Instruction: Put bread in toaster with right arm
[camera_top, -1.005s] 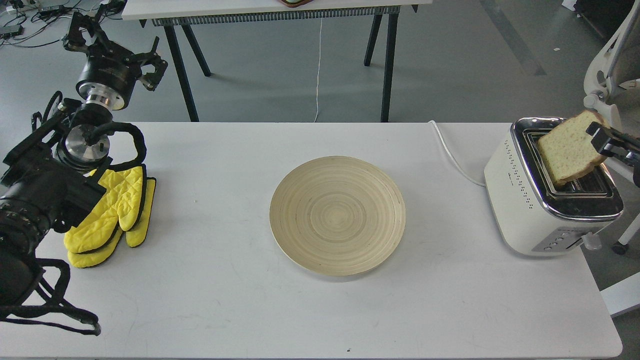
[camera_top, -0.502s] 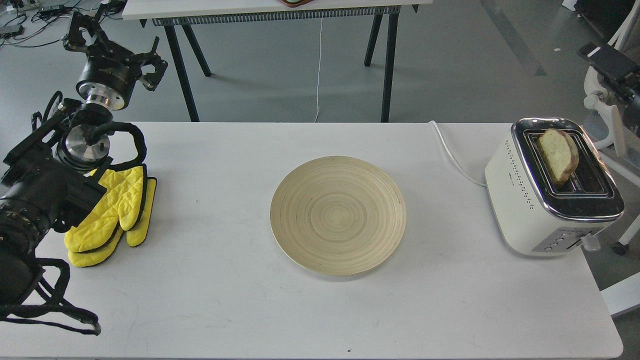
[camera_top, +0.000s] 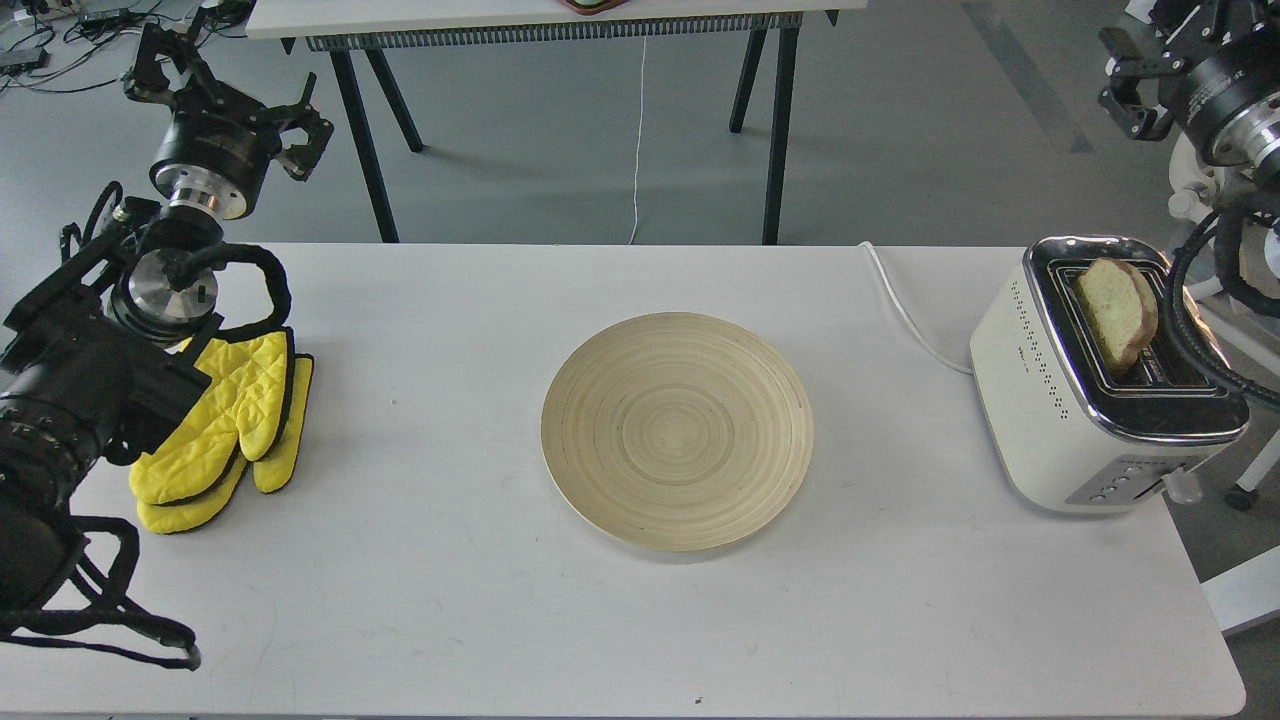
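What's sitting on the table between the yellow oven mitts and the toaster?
In the head view, a round bamboo plate lies between the yellow oven mitts and the toaster; the toaster's white cord runs nearer the toaster.

The bread (camera_top: 1115, 311) is a single pale yellowish slice with a thin brown crust. It stands on edge in the left slot of the toaster (camera_top: 1060, 400), tilted slightly, with its upper half protruding above the chrome top. The toaster is a cream-white box with rows of small dots on its side. It sits at the right end of the worktop (camera_top: 400, 600). Its white cord (camera_top: 905, 310) runs across the worktop.

The right arm (camera_top: 1225, 110) is raised at the upper right corner, above the toaster, its black cable hanging across the toaster's right edge in the view.
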